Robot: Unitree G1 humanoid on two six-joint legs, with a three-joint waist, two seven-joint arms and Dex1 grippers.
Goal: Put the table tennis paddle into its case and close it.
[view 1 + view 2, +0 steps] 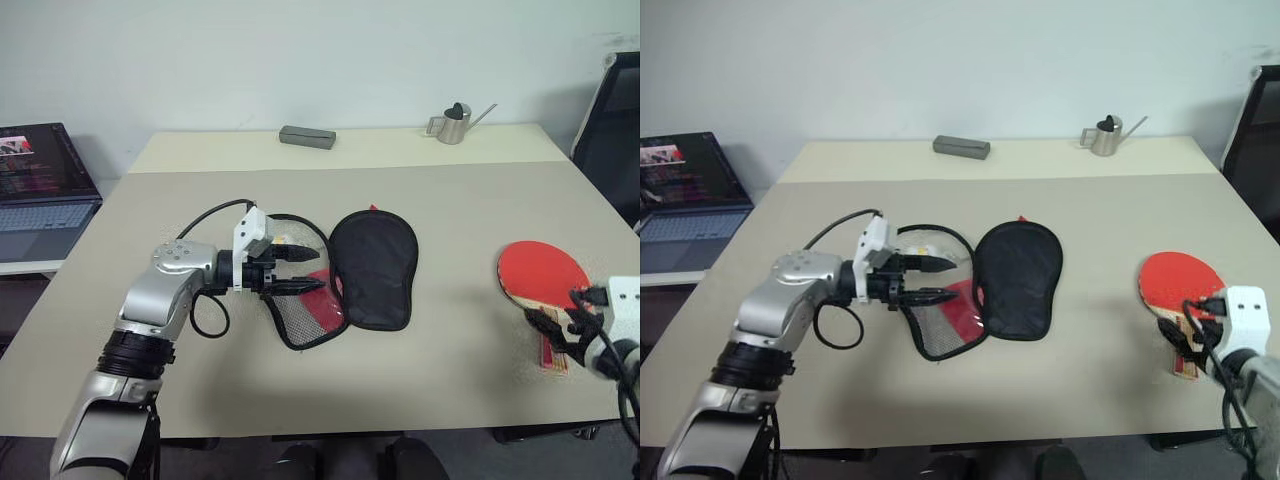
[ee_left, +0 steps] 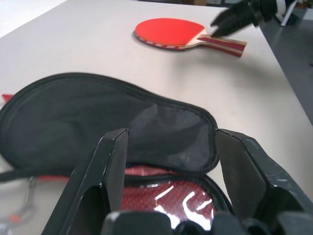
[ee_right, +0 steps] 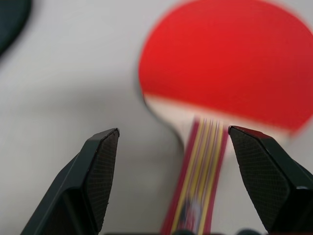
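The table tennis paddle (image 1: 540, 272) lies flat near the table's right edge, red face up, striped handle (image 3: 200, 166) pointing toward me. My right gripper (image 3: 173, 142) hovers open just behind the handle, one finger on each side of it, not gripping. The case (image 1: 372, 265) lies unzipped in the middle of the table. Its black half is folded out to the right and its red mesh-pocket half (image 1: 310, 315) to the left. My left gripper (image 1: 315, 267) is open above the mesh half, pointing right at the case's rim (image 2: 161, 105), with nothing held.
A grey box (image 1: 307, 137) and a small metal watering can (image 1: 455, 122) stand at the table's far edge. A laptop (image 1: 40, 190) sits on a side surface to the left. A black chair (image 1: 615, 130) stands beside the right edge.
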